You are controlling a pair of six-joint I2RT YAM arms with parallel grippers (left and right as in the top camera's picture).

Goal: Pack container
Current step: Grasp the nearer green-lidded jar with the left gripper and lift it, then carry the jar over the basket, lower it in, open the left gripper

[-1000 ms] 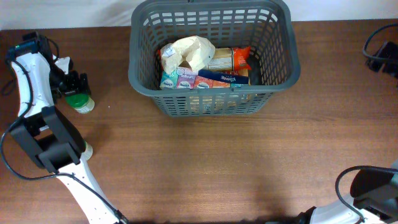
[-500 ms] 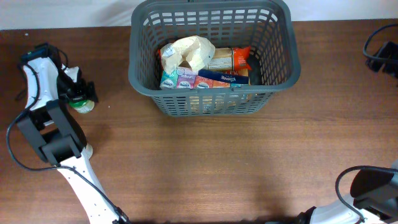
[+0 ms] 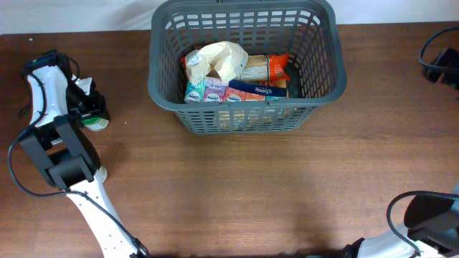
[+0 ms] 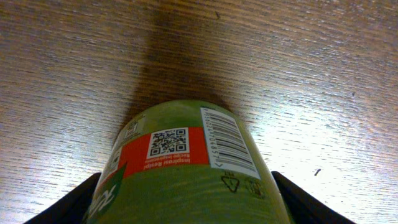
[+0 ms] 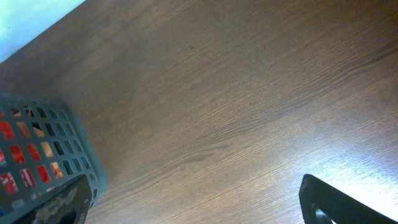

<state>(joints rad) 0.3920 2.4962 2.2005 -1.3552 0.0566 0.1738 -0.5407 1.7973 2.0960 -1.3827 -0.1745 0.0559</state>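
Observation:
The container, a dark grey slotted basket (image 3: 159, 86), stands at the back middle of the wooden table. It holds a cream bag (image 3: 219, 61), an orange packet (image 3: 272, 68), a blue box (image 3: 252, 89) and teal-and-pink packs (image 3: 204, 92). A green bottle (image 3: 94, 122) with a red label lies at the left. My left gripper (image 3: 89, 109) is over it. In the left wrist view the bottle (image 4: 186, 155) fills the space between the fingers (image 4: 186, 208), which touch both its sides. My right gripper (image 5: 199, 208) is open and empty, to the right of the basket (image 5: 37, 149).
Part of the right arm with black cables (image 3: 439, 61) shows at the far right edge. The left arm's base (image 3: 64, 168) stands at the front left. The table's back edge runs just behind the basket.
The left arm has swung right and down over the green bottle and now has its fingers around it. The basket and the right arm have not moved.

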